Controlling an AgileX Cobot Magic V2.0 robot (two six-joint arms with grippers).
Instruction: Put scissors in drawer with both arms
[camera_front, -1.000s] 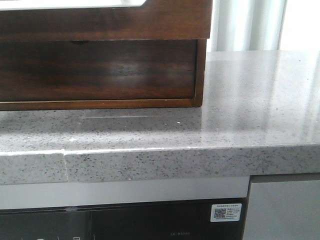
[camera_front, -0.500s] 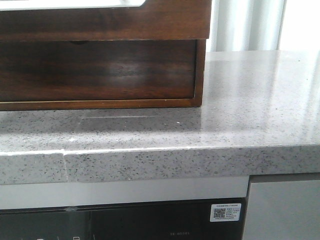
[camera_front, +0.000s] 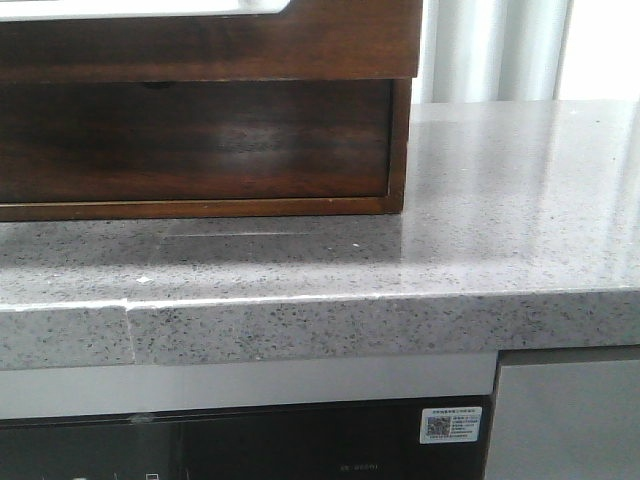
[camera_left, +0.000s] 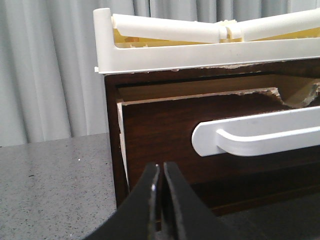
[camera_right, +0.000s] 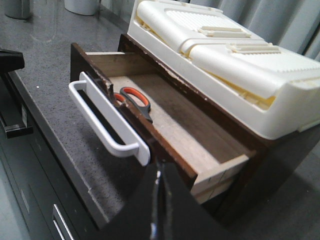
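Scissors (camera_right: 134, 101) lie inside the open drawer (camera_right: 170, 125); my left hand (camera_left: 161, 200) and right hand (camera_right: 159, 200) both closed, empty.

A speckled grey worktop (camera_front: 500, 200) is carrying a dark wooden cabinet (camera_right: 280, 155); a cream plastic tray (camera_right: 225, 55) is sitting on top of that cabinet; pale curtains (camera_left: 50, 70) are hanging behind the cabinet; a QR sticker (camera_front: 448, 424) is showing below the worktop's edge.

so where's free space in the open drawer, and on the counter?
Drawer: scissors lie at the end behind the white handle; the wooden floor from there toward the other end looks bare. Counter: open grey stone right of the wooden cabinet. The cabinet's top is taken by the white tray.
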